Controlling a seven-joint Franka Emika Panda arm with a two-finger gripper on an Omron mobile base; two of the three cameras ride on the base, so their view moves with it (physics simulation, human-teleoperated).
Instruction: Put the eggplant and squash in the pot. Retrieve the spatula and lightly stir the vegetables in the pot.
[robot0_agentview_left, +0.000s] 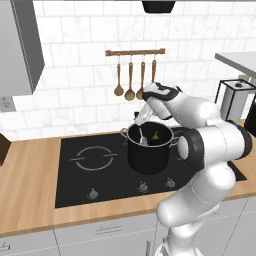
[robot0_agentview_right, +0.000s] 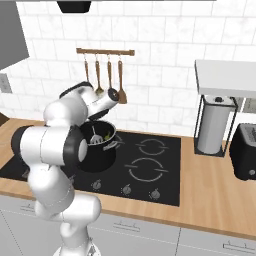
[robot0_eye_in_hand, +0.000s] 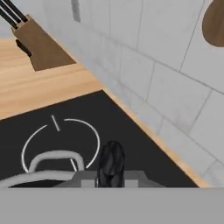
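Black and silver-rimmed, the pot (robot0_agentview_left: 148, 150) stood on the cooktop (robot0_agentview_left: 90, 170) at mid-frame in the left base view. Over its far rim the gripper (robot0_agentview_left: 142, 121) was clenched on the spatula (robot0_agentview_left: 142, 136), whose slotted head dipped inside. The dark eggplant (robot0_agentview_left: 156, 137) lay within the pot; the squash could not be made out. Behind, upper centre, wooden spoons (robot0_agentview_left: 130, 77) hung on the tiled wall.

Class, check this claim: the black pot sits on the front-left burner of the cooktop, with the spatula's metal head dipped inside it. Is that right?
Not quite. The pot sits on the middle burner, not the front-left one, as the left base view shows. The spatula head is indeed inside it.
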